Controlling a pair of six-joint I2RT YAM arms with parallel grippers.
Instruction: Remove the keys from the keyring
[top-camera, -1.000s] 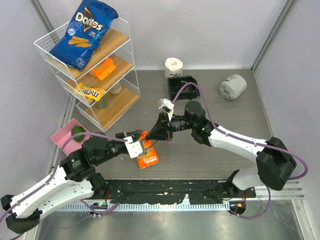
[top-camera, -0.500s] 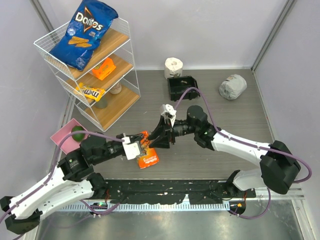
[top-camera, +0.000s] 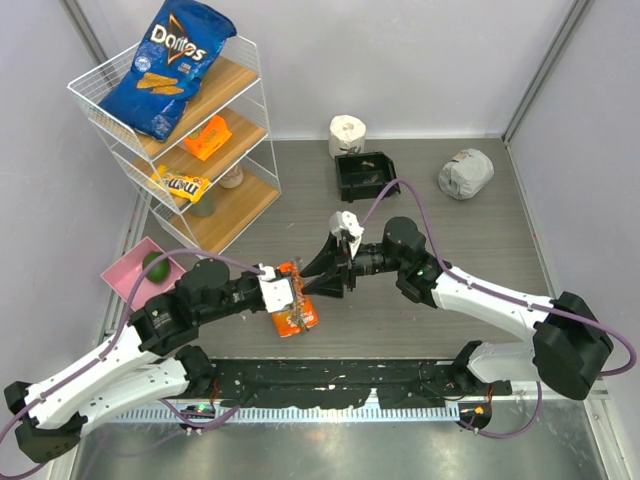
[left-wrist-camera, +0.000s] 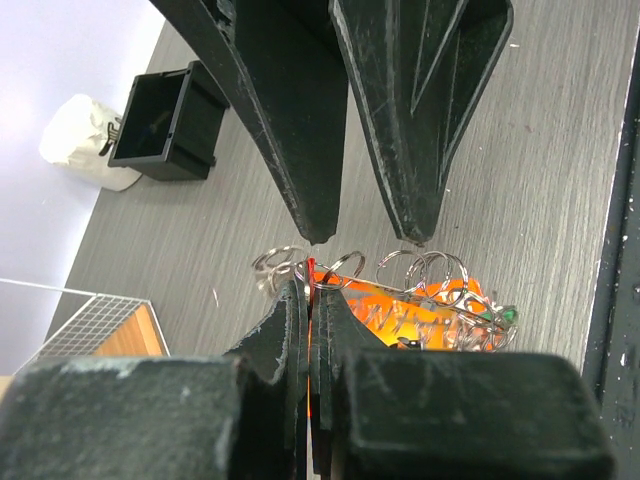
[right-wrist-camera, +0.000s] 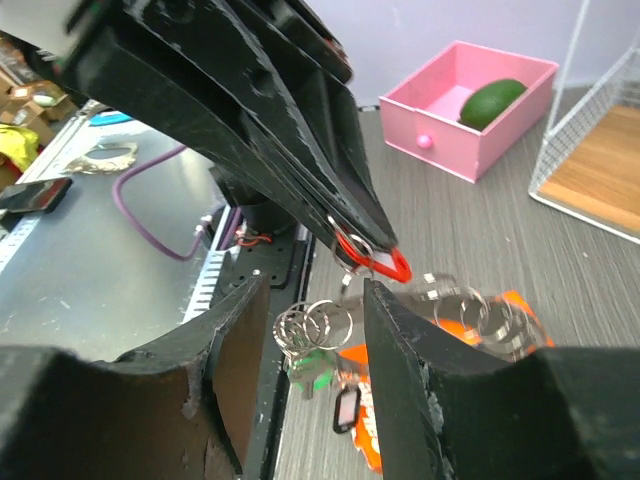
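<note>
Grey table (top-camera: 470, 225) is seen beneath left gripper (left-wrist-camera: 308, 290), clamped on red loop (right-wrist-camera: 388, 266); right gripper (right-wrist-camera: 315, 290) is parted beside keyring (left-wrist-camera: 432, 270); pale walls (top-camera: 400, 70) beyond.

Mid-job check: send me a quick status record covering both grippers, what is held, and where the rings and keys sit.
left gripper: jaws shut on the red-headed key
right gripper: jaws apart, nothing gripped, tips facing the left tip, close to the rings
rings: cluster of silvery wire loops beside the left tip, above the orange packet
green-headed key: on the loops, lower than the red one
keys freed: none seen lying apart
</note>
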